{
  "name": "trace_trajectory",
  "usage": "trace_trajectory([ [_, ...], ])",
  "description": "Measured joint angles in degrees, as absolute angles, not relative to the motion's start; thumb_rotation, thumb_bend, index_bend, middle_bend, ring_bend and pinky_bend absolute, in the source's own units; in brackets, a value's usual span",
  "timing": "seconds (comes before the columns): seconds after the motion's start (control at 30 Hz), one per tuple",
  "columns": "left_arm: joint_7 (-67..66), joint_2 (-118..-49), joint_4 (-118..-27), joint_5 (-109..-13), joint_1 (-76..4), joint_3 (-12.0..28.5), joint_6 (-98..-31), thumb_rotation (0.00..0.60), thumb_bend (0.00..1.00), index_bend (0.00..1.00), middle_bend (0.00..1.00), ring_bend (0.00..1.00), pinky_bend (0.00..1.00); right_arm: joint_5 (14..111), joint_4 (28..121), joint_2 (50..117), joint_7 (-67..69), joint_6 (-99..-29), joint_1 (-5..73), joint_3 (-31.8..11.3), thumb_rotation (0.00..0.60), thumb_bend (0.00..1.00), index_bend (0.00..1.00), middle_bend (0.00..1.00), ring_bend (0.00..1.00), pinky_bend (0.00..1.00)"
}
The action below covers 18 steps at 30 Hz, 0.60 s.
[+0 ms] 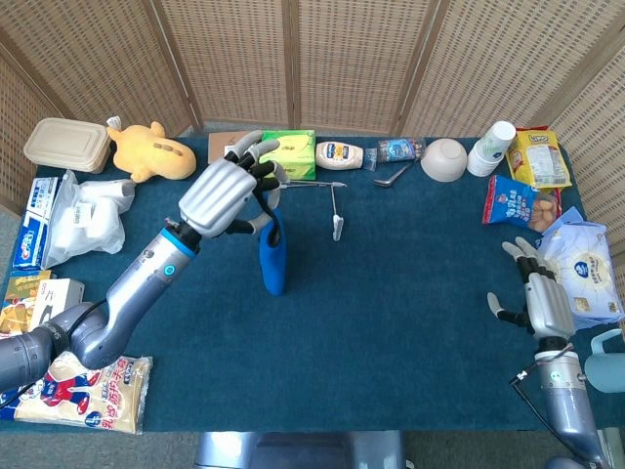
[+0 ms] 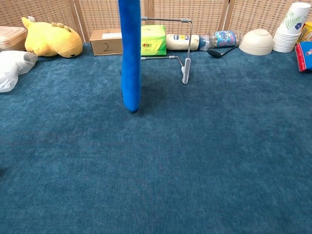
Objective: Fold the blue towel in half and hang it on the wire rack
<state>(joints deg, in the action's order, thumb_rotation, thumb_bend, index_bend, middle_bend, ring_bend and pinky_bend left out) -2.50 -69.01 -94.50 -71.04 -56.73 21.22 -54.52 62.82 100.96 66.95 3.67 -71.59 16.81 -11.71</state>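
Both views are bright and evenly lit — soft, diffuse light with only faint shadows on the table (image 1: 410, 293) cloth. The head view is sharp throughout, with no glare. The chest view shows slight softness on the hanging blue towel (image 2: 130, 53) — its edges look a little smeared.

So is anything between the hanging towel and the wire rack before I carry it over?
Nothing visible. The left hand holds the blue towel hanging straight down, just in front of the wire rack's left side. The boxes and bottles stand behind the rack, not in the path. The right hand is far off to the side.
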Motion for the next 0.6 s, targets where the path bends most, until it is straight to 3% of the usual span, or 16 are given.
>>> trace_trajectory([
  [0.33, -9.17, -69.34, -94.34, -54.04, -63.27, 25.25, -49.31, 0.6, 0.53, 0.77, 0.37, 0.12, 0.0, 64.74, 96.93, 68.07, 9.29, -69.96, 15.08, -10.45, 0.6, 0.35, 0.12, 0.02, 0.0, 0.0],
  [0.6, -13.75, -72.0, -87.82, -44.65, -69.38, 26.09, -46.55, 0.6, 0.54, 0.77, 0.37, 0.12, 0.0, 64.77, 95.47, 68.4, 10.93, -69.69, 13.76, -10.18, 0.6, 0.34, 0.12, 0.02, 0.0, 0.0],
])
